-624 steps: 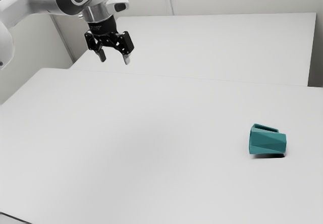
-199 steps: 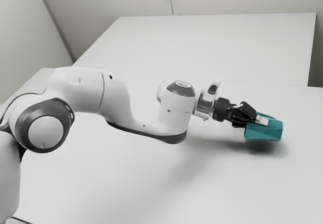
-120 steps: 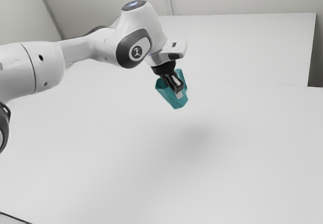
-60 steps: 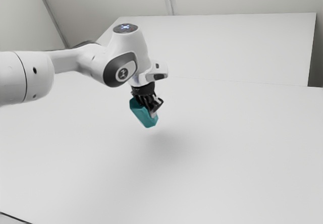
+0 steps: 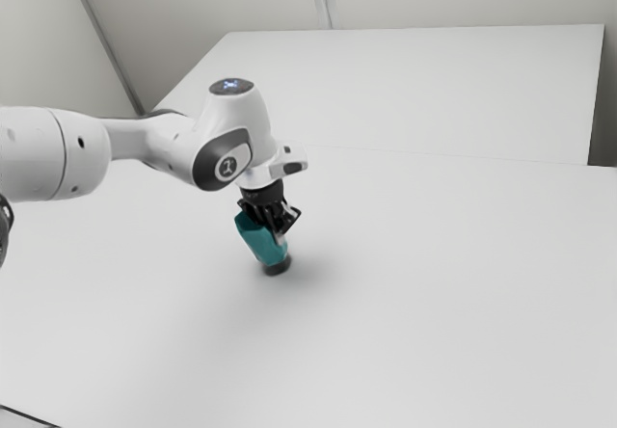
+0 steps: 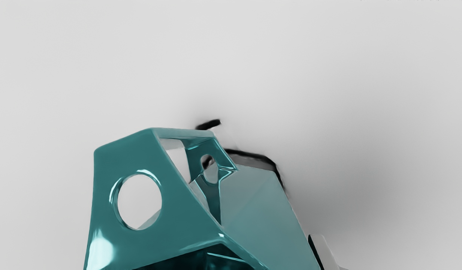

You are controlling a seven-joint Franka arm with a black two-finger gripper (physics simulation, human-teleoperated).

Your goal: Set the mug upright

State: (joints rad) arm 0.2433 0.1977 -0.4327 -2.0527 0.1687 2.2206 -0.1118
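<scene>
My gripper [image 5: 281, 227] points down over the table, in the middle left of the exterior view, shut on the teal mug [image 5: 260, 242]. The mug leans, its mouth toward the exterior view's left and its base low, over a small dark shadow; whether the base touches the table I cannot tell. In the wrist view the faceted mug [image 6: 259, 204] shows its handle side with a round hole and part of its dark inside. Beside its wall one fingertip of the gripper [image 6: 325, 254] is visible; the mug hides the other.
The white table [image 5: 434, 283] extends around the mug. Behind it stands another pale surface [image 5: 415, 81], with light walls beyond. The arm comes in from the exterior view's left, above the table.
Since the mug lay on its side at the exterior view's right, my gripper has closed on it, lifted it and carried it left. Over the last half second both have come down, and the mug has tipped nearer vertical.
</scene>
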